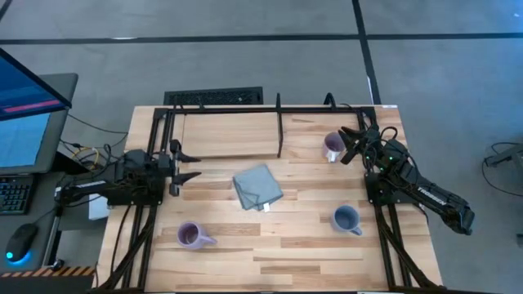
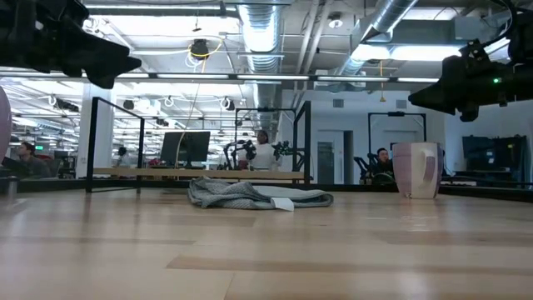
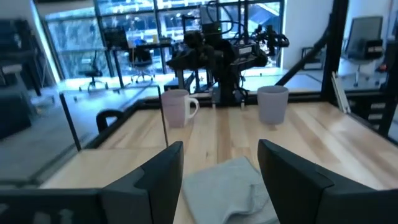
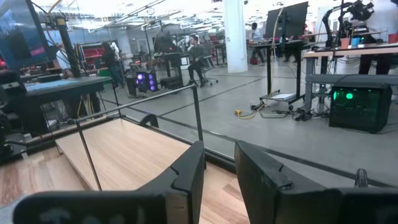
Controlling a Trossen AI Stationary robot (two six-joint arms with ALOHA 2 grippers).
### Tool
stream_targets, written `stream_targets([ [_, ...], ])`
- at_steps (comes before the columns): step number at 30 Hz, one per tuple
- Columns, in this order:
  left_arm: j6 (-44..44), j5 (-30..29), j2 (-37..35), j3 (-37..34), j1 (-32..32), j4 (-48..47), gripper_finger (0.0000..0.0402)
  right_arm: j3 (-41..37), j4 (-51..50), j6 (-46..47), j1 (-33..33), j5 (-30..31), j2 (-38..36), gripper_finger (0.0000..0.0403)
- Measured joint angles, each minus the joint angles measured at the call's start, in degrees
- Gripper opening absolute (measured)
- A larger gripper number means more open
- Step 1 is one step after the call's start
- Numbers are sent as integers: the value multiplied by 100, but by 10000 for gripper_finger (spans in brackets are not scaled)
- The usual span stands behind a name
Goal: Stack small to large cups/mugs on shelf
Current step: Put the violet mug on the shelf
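Note:
A pale purple mug with a white handle (image 1: pixel 333 147) stands upright by the front edge of the wood shelf (image 1: pixel 229 135), right of its black divider (image 1: pixel 279 126). I cannot tell whether it stands on the board or the tabletop. It also shows in the low view (image 2: pixel 416 170). My right gripper (image 1: pixel 351 144) is open and hovers just above and right of it (image 2: pixel 433 96). A blue-grey mug (image 1: pixel 346 219) stands at the near right, and a purple mug (image 1: pixel 190 235) at the near left. My left gripper (image 1: pixel 189 166) is open and empty at the table's left.
A folded grey-blue cloth (image 1: pixel 257 186) lies at the table's middle, in front of the shelf. The shelf's thin black rods (image 1: pixel 245 108) frame the far edge. A monitor and keyboard (image 1: pixel 24 122) stand off the table's left side.

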Motion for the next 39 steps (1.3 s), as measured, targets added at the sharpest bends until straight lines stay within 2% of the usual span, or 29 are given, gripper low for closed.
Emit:
stream_targets([
  [7,328,-72,0,0,0,-3,199,0,-1,0,0,0,-1,114],
  [24,499,-1173,0,0,0,-66,199,-1,-2,0,0,-1,0,114],
  [30,0,-1090,-2,1,0,-128,199,-1,-2,0,0,-1,-1,114],
  [36,-167,-960,-1,2,-1,-649,199,-1,0,0,0,-1,-1,114],
  [39,-169,-803,2,2,0,-410,199,0,-2,0,0,-2,1,114],
])
